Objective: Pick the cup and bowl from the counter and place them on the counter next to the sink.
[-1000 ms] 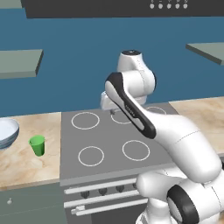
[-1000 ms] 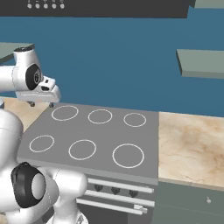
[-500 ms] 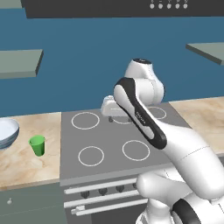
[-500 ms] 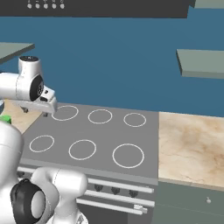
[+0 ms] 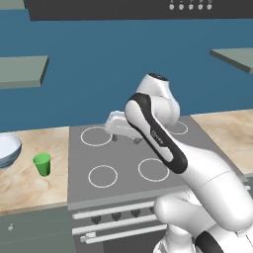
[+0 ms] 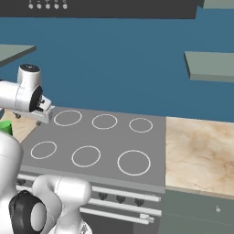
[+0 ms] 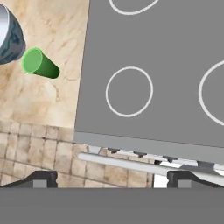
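Observation:
The small green cup (image 5: 42, 164) stands on the beige counter (image 5: 24, 185) left of the stove, and shows as a green sliver (image 6: 5, 127) in the right base view. The pale blue bowl (image 5: 7, 149) sits just left of and behind it, cut by the frame edge. My gripper (image 5: 126, 140) hovers open over the stovetop's back-left burners, well to the right of the cup, holding nothing. In the hand view the cup (image 7: 39, 64) and bowl (image 7: 8, 39) lie at upper left, far from my spread fingertips (image 7: 43, 178).
The grey stovetop (image 5: 128, 158) with white ring burners lies between the two counter stretches. More beige counter (image 6: 196, 146) runs to the stove's right. Grey shelves (image 5: 22, 71) hang on the blue wall. Oven knobs and handle (image 5: 118, 222) line the stove front.
The hand has dropped lower and shifted a little left over the stovetop, toward the cup's side. Cup and bowl have not moved.

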Motion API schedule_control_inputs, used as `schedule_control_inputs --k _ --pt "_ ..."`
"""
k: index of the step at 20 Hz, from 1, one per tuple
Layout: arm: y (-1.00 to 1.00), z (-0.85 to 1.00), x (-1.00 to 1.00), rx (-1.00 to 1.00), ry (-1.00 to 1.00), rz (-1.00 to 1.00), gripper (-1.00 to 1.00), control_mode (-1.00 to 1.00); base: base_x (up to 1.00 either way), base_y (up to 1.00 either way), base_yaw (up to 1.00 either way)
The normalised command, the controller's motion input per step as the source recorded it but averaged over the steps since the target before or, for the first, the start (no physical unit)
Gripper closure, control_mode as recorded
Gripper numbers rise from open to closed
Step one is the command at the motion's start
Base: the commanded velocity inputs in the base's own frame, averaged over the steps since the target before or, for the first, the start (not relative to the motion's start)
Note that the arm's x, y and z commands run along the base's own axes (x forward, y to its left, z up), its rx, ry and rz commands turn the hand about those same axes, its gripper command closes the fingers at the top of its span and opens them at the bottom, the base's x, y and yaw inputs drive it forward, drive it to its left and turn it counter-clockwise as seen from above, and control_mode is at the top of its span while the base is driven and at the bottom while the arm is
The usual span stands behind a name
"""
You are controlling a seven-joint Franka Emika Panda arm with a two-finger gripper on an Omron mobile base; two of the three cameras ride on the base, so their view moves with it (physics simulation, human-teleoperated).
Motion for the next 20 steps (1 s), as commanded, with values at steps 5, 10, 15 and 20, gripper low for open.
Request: schedule_control_inputs --k 5,10,15,20 --pt "0.10 0.00 0.19 0.00 0.00 0.00 -1.00 -1.00 0.00 0.00 0.00" --pt "0.17 0.00 0.41 0.00 0.00 0.00 -1.00 -1.00 0.00 0.00 0.00" --pt "0.31 0.00 0.13 -0.05 0.01 0.00 -1.00 -1.00 0.00 0.00 0.00" --pt "0.39 0.00 0.01 -0.14 0.02 0.00 -1.00 -1.00 0.00 0.00 0.00"
